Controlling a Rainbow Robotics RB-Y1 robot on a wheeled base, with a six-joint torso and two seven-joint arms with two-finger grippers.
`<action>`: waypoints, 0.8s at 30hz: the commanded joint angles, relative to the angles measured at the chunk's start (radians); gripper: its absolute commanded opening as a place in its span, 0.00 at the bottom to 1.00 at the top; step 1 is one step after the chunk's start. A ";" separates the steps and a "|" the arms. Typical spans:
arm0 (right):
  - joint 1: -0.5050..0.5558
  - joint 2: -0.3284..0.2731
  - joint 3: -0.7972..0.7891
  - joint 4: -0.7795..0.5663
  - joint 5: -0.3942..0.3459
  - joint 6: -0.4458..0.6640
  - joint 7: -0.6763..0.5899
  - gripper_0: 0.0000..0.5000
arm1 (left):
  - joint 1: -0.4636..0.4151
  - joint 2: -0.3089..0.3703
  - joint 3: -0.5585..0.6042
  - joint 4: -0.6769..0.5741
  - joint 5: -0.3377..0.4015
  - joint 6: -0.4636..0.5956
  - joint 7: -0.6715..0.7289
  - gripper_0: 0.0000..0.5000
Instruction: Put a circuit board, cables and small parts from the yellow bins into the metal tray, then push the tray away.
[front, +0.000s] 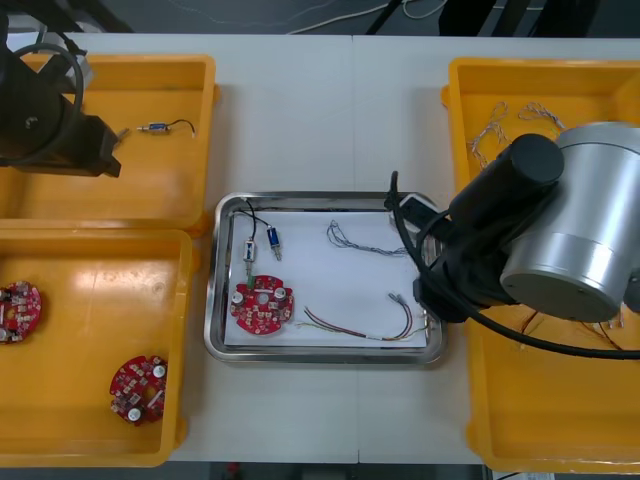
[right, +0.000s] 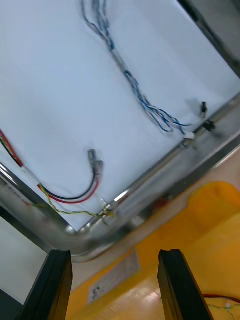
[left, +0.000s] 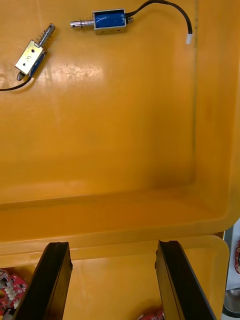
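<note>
Nearest, my right end effector (right: 112, 285) hangs spread and empty at the right rim of the tray (front: 325, 357). The board (front: 262, 305), blue-white cable (front: 355, 238), red-yellow cable (front: 370, 325) and small parts (front: 262, 243) already lie inside, so pushing seems next. My left end effector (left: 112, 280) idles spread above its far bin (front: 140, 185).

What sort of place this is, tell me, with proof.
Likely an electronics kitting bench: yellow bins of round red circuit boards, a metal tray holding cables, the right gripper open at the tray's edge, the left gripper open over a bin.
</note>
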 joint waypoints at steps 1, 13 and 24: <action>-0.086 0.099 0.072 0.052 0.010 -0.031 0.155 1.00 | 0.031 0.056 0.044 -0.027 0.008 0.007 -0.138 1.00; -0.190 0.241 0.195 0.183 0.010 -0.100 0.368 1.00 | 0.046 0.072 0.061 -0.027 0.030 0.007 -0.125 1.00; -0.223 0.268 0.338 0.190 0.050 -0.159 0.405 1.00 | 0.048 0.073 0.061 -0.027 0.022 0.007 -0.122 1.00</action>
